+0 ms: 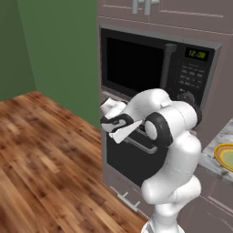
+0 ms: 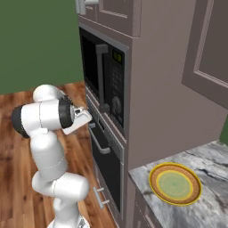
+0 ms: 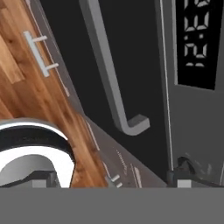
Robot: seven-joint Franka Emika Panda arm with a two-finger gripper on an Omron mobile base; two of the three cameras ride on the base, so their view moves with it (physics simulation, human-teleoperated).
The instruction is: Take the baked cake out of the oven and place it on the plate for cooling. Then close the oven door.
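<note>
The oven (image 2: 111, 133) sits under the black microwave. Its dark oven door (image 2: 109, 167) is shut, with the silver bar handle (image 2: 99, 143) across the top. The cake is hidden behind that door. In the hand view, the oven door (image 3: 131, 52) and its handle (image 3: 105, 70) are close ahead, beside the small black display (image 3: 197, 39). My gripper (image 2: 87, 116) hovers open and empty just in front of the oven's upper edge, near the handle. The gripper (image 1: 105, 108) also shows from the left. The plate (image 2: 174, 183), yellow-rimmed with a pale green centre, lies bare on the counter right of the oven.
The microwave (image 1: 136, 63) with a vertical handle is above the oven. A drawer with a small silver pull (image 2: 100, 196) lies below the door. The marble counter (image 2: 209, 169) runs to the right. Wooden floor (image 1: 45, 159) spreads to the left before a green wall.
</note>
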